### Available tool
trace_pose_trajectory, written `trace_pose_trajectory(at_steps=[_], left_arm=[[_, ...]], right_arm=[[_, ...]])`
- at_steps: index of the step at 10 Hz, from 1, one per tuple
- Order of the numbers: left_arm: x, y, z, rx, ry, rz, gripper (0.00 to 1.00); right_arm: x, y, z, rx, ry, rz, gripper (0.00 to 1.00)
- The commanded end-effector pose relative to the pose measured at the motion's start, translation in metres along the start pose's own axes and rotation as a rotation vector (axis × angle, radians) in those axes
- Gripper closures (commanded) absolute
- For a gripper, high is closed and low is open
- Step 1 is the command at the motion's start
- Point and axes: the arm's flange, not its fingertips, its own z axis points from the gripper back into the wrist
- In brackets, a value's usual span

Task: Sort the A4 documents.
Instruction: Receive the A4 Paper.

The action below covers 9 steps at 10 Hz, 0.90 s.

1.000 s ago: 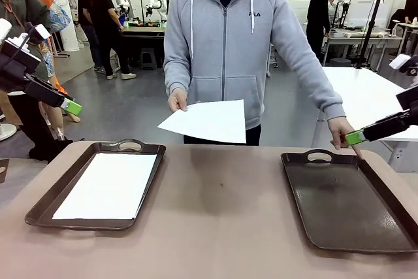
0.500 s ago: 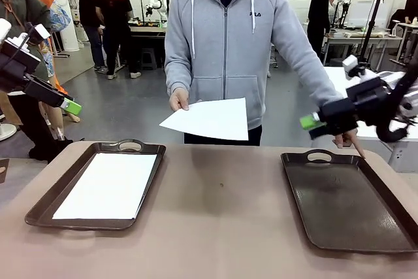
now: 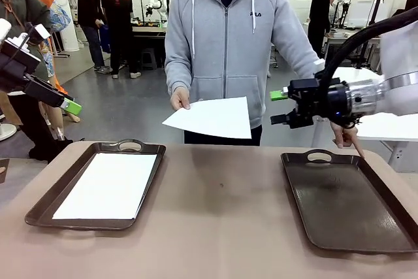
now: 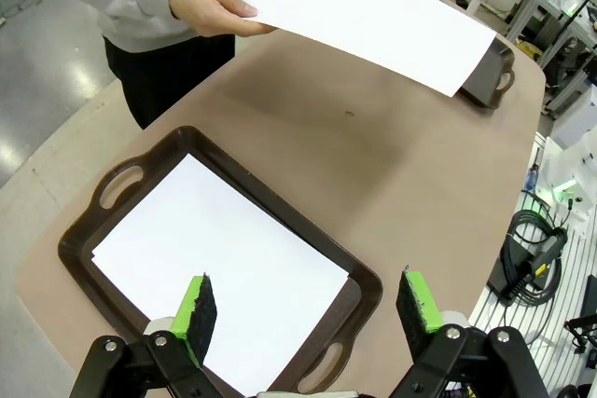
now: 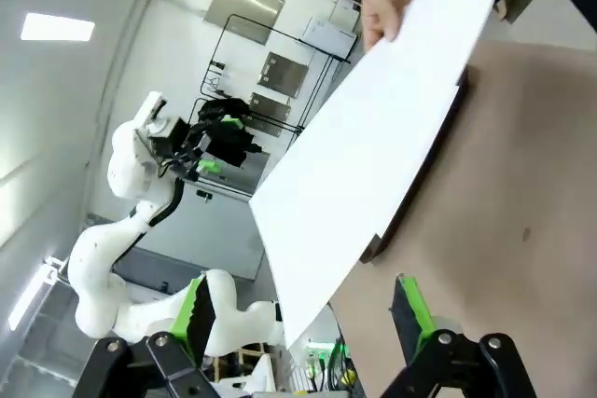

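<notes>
front view, over the bench: the person's hand holds out a held sheet above the far edge of the bench, between the left tray and the right tray; a second sheet, the tray sheet, lies flat in the left tray.
front view, step: judged a hand-over; the right gripper hangs level with the held sheet, just beside its right edge, jaws wide apart and empty.
front view, left side: the left gripper is well apart from the held sheet, up beyond the left tray, one green pad visible; how its jaws stand i cannot tell here.
front view, room: the right tray is bare, and the person's other hand points down by its far corner.
left wrist view: jaws fully spread, nothing between them, above the tray sheet; the held sheet juts over the bench past the left tray.
right wrist view: jaws wide and empty, the held sheet's near edge straight ahead, apart from the pads.
next move, judged: bring the pads either side of that thin free edge, clear of the person's fingers, then close.
</notes>
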Motion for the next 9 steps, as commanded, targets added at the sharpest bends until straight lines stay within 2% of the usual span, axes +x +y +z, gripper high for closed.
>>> trace_pose_trajectory(at_steps=[1, 6, 9], left_arm=[[-0.001, 0.000, 0.000, 0.008, 0.007, -0.006, 0.00], [-0.001, 0.000, 0.000, 0.008, 0.007, -0.006, 0.00], [-0.001, 0.000, 0.000, 0.008, 0.007, -0.006, 0.00]], right_arm=[[0.014, -0.008, -0.016, -0.027, -0.013, -0.072, 0.00], [0.037, -0.047, -0.055, 0.012, -0.041, -0.210, 0.00], [0.041, -0.057, -0.068, 0.043, -0.043, -0.259, 0.00]])
